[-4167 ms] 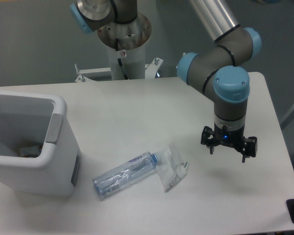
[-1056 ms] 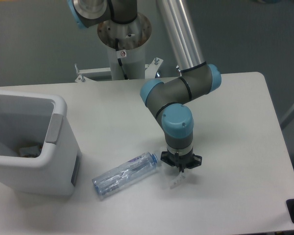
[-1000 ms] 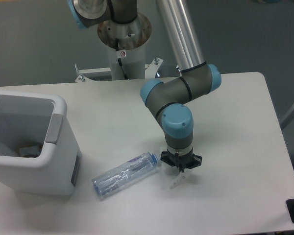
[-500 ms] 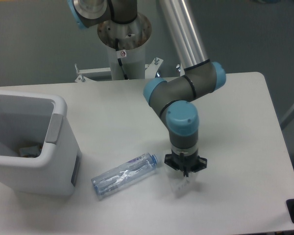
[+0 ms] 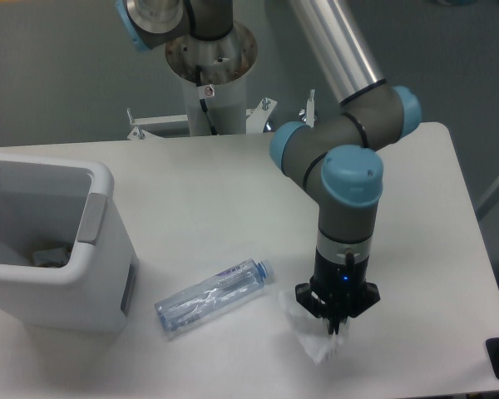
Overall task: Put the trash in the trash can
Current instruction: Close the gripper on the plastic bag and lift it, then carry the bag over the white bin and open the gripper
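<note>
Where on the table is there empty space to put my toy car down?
The table is bare behind the bottle, between the trash can and the arm, and along the right edge. It's crowded near the front, where the gripper holds the wrapper.

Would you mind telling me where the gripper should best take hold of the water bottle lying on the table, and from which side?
Probably from straight above, closing across the middle of the water bottle. It lies flat on its side on the table, cap pointing up-right, so the fingers should straddle its narrow width, at right angles to its long axis. The clear body looks thin and may give.
</note>
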You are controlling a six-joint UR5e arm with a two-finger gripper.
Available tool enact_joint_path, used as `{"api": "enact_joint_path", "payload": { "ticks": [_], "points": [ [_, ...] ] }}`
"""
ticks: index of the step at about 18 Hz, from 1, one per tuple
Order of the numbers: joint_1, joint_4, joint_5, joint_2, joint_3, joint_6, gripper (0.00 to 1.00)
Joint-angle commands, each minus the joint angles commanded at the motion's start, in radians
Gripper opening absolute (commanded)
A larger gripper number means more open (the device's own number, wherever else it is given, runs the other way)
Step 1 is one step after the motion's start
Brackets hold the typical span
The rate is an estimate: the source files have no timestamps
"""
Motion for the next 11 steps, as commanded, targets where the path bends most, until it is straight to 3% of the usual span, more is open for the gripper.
{"api": "enact_joint_path", "payload": {
  "ticks": [6, 11],
  "points": [
    [-0.046, -0.002, -0.158, 0.06, 0.035, -0.057, 0.0],
    [-0.136, -0.002, -0.177, 0.144, 0.025, -0.123, 0.0]
  ]
}}
